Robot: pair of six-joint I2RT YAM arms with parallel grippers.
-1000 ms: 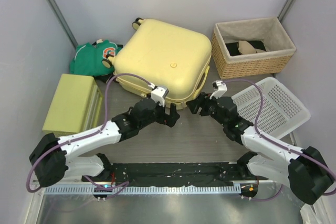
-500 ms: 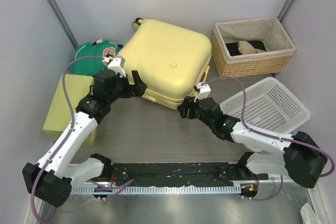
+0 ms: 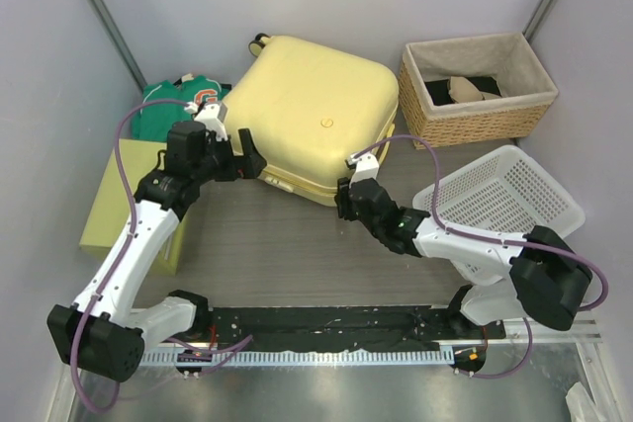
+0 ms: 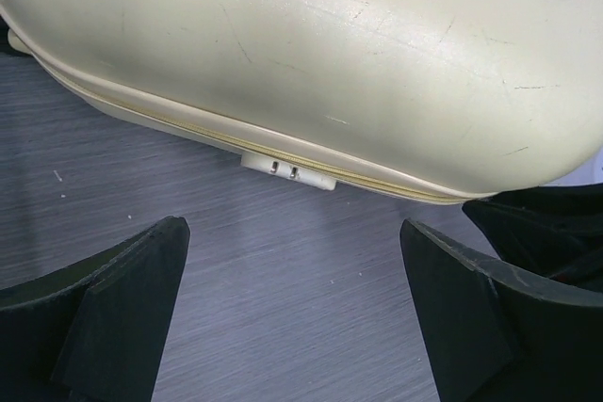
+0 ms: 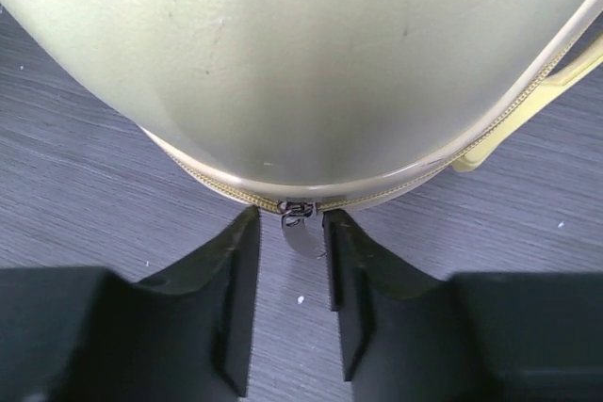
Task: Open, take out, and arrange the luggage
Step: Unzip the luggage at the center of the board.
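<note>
The luggage (image 3: 312,111) is a pale yellow hard-shell suitcase lying flat and zipped shut at the back middle of the table. My left gripper (image 3: 249,158) is wide open at its front-left edge, with only bare table between the fingers (image 4: 292,233); a small white lock tab (image 4: 287,169) shows on the seam ahead. My right gripper (image 3: 343,195) is at the suitcase's near corner. In the right wrist view its jaws (image 5: 292,216) stand narrow on either side of the metal zipper pull (image 5: 303,235). A gap remains on the left side, so they are not clamped.
A wicker basket (image 3: 475,86) with cloth items stands at the back right. A white plastic basket (image 3: 509,200) lies to the right of the right arm. A green garment (image 3: 173,106) and a yellow-green box (image 3: 134,195) sit at the left. The suitcase's side handle (image 5: 528,110) juts right.
My left arm swung from the table's middle up to the suitcase's front-left edge. My right gripper moved left to the near corner and narrowed around the zipper pull.
</note>
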